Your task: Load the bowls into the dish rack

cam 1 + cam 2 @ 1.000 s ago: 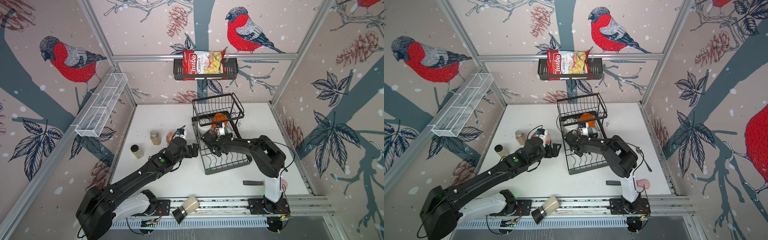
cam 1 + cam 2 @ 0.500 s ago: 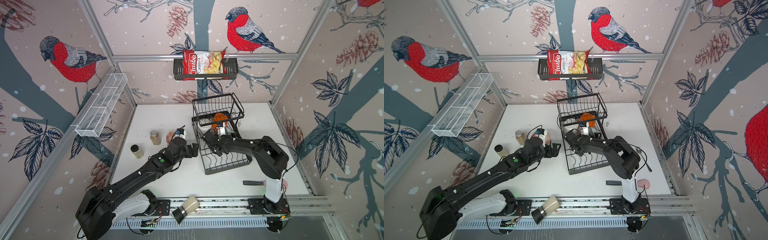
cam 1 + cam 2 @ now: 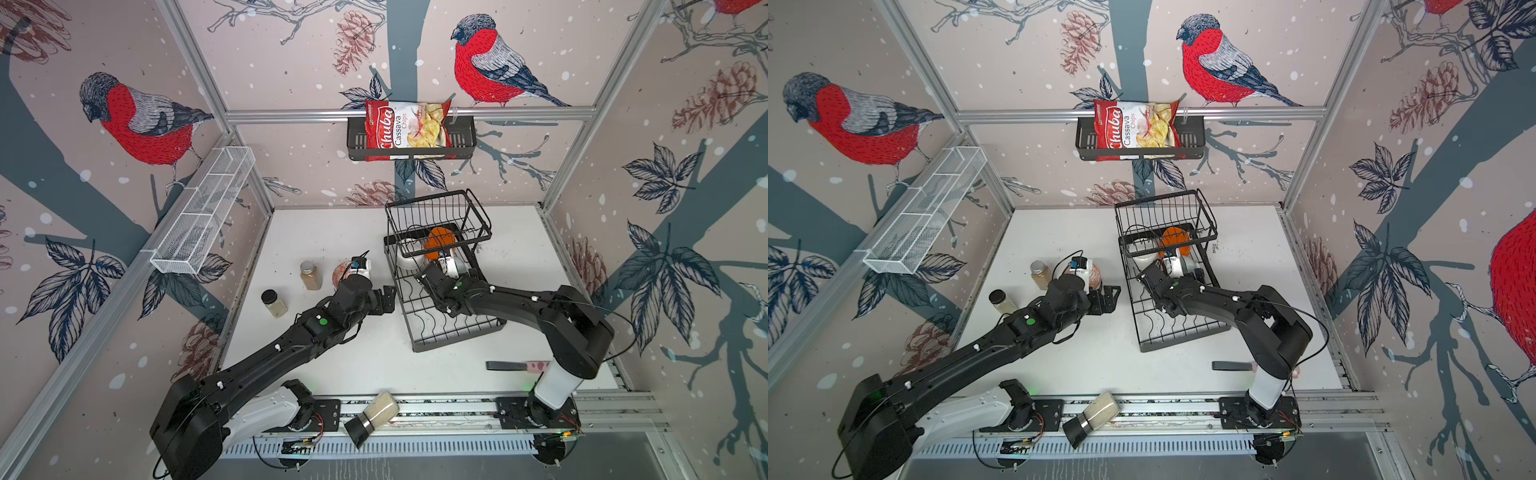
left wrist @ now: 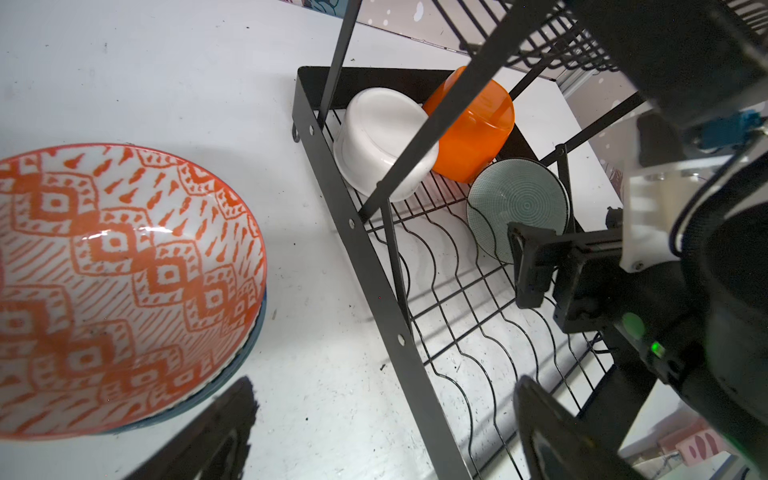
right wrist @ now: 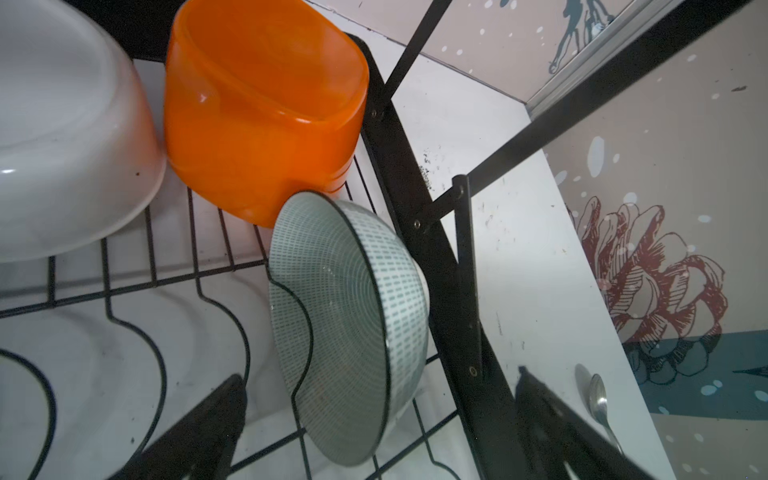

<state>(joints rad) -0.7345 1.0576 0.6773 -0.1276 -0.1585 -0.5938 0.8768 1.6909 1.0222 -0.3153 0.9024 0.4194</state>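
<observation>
The black wire dish rack [image 3: 453, 328] [image 5: 415, 174] holds three bowls at its far end. These are a white bowl [image 5: 62, 137], an orange bowl [image 5: 257, 116] and a teal-patterned bowl [image 5: 345, 324] standing on edge against the orange one. My right gripper [image 5: 380, 378] is open inside the rack, its fingers wide on either side of the teal bowl and not touching it. My left gripper [image 4: 384, 382] is open and empty over the table at the rack's left rail [image 4: 361, 257]. Beside it an orange-red patterned bowl [image 4: 116, 282] [image 3: 340, 274] sits stacked on a blue-rimmed one.
Two spice jars [image 3: 311, 275] [image 3: 274, 303] stand left of the patterned bowl. Another jar [image 3: 374, 415] lies on the front rail. A dark-handled utensil [image 3: 515, 365] lies front right and a spoon [image 5: 598, 403] right of the rack. The raised basket tier [image 3: 436, 216] overhangs the rack's far end.
My right gripper's jaws have spread open and let go of the teal bowl, which now stands in the rack. The left arm has hardly moved.
</observation>
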